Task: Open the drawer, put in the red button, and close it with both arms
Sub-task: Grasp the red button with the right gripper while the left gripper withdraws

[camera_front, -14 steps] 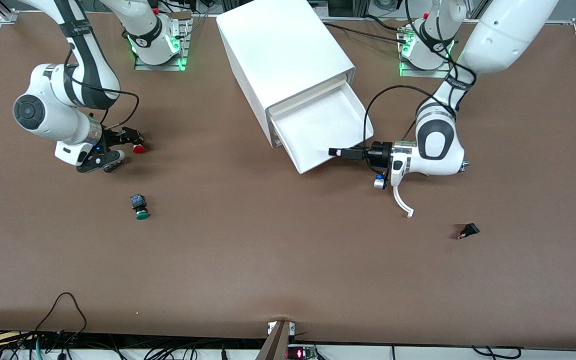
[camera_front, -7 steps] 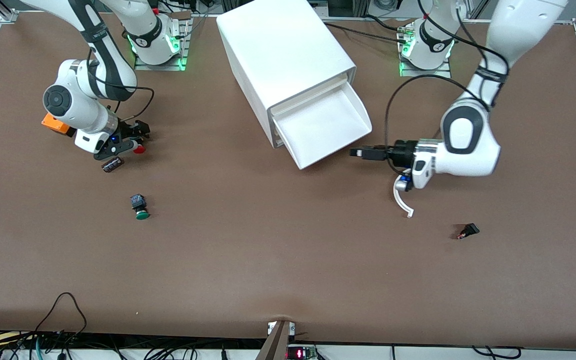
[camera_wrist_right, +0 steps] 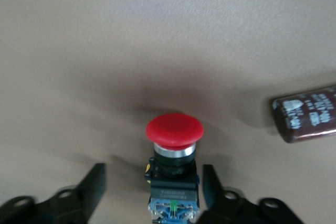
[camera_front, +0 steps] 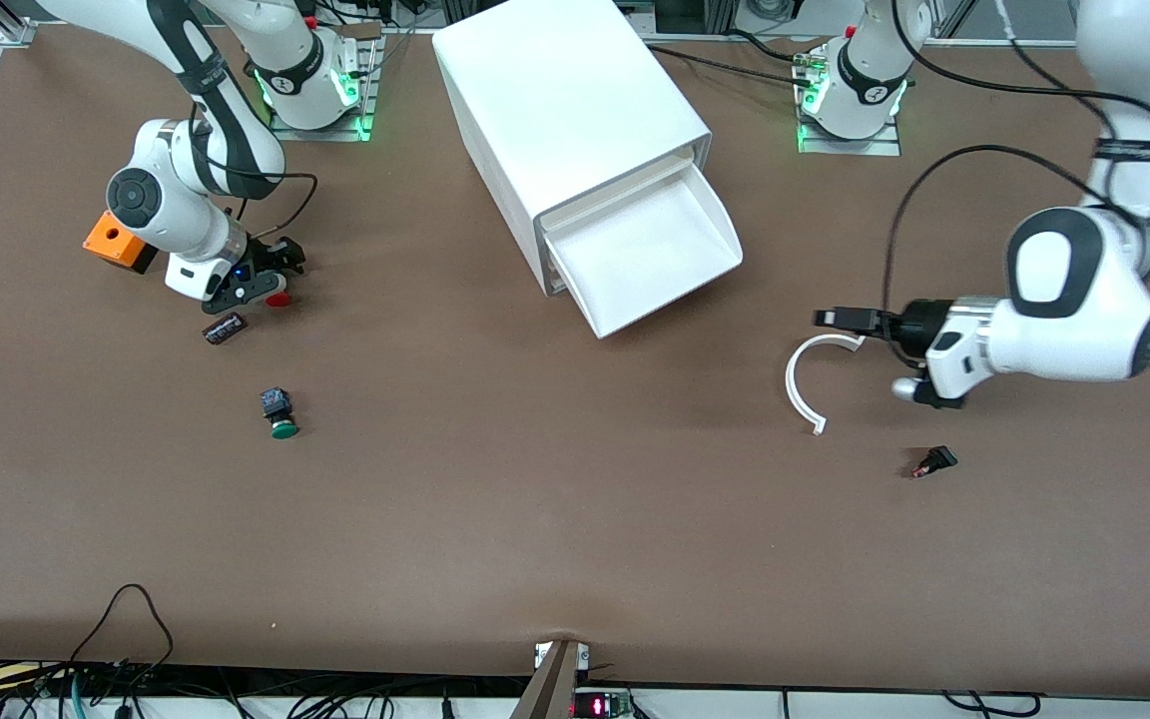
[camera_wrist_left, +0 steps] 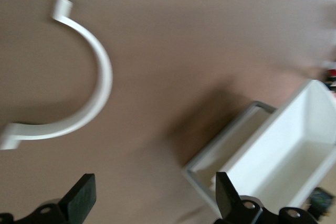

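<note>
With the drawer [camera_front: 650, 250] open, my right gripper [camera_wrist_right: 152, 187] brackets the red button [camera_wrist_right: 174, 129], fingers spread; I must pinch next, while the spread left gripper [camera_front: 835, 318] moves over the table.

open left claw [camera_wrist_left: 152, 203] over bare table [camera_wrist_left: 210, 40], white curved strip [camera_wrist_left: 100, 77] (c-shaped), open drawer [camera_wrist_left: 283, 156] nearby

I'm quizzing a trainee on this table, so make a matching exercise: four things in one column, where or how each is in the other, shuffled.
1. red button
2. drawer
3. green button
4. white curved strip

a. pulled open from the cabinet
b. between the right gripper jaws
c. flat on the table beside the left gripper
d. alone, nearer the front camera than the red one

Pairs: 1-b, 2-a, 3-d, 4-c
</note>
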Controlling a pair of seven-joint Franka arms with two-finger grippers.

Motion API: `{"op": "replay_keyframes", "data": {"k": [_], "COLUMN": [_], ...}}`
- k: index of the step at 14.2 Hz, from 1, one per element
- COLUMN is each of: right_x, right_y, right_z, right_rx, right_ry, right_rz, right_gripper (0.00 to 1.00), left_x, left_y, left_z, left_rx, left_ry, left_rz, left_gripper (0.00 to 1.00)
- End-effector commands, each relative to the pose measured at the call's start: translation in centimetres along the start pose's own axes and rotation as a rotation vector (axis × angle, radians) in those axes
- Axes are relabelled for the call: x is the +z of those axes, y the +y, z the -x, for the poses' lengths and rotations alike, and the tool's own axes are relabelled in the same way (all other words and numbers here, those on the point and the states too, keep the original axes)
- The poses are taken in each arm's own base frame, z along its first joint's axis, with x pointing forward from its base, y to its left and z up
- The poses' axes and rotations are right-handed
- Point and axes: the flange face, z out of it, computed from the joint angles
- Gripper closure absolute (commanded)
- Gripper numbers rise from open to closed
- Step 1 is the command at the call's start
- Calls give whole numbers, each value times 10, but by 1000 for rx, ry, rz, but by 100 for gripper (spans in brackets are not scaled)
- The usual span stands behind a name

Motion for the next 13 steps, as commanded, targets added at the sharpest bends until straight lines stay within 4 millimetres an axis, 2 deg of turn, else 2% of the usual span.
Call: {"op": "replay_keyframes", "data": {"k": [1,2,5,6,9,11,13], "right_x": [6,7,7,4,-18,-51,-93], "right_y": [8,15,17,19,22,5,-18], "right_z": [11,15,16,14,-7,-49,-89], "right_rx": [-34,-30,-27,-18,18,35,76], "right_ry": [16,14,15,20,62,43,25], "right_rz": [13,13,12,13,28,5,-10], "right_gripper": [31,39,85,98,100,100,100], "left_x": [-56,-71,-109,-113,-109,-96,-97], "left_y": [15,19,22,21,24,34,29], "left_z": [14,15,12,12,11,14,15], "left_rx": [87,107,92,95,145,143,131], "left_ry": [39,51,110,108,85,21,15], "left_rz": [-260,-341,-516,-570,-593,-591,-584], "left_gripper": [0,0,0,0,0,0,0]}}
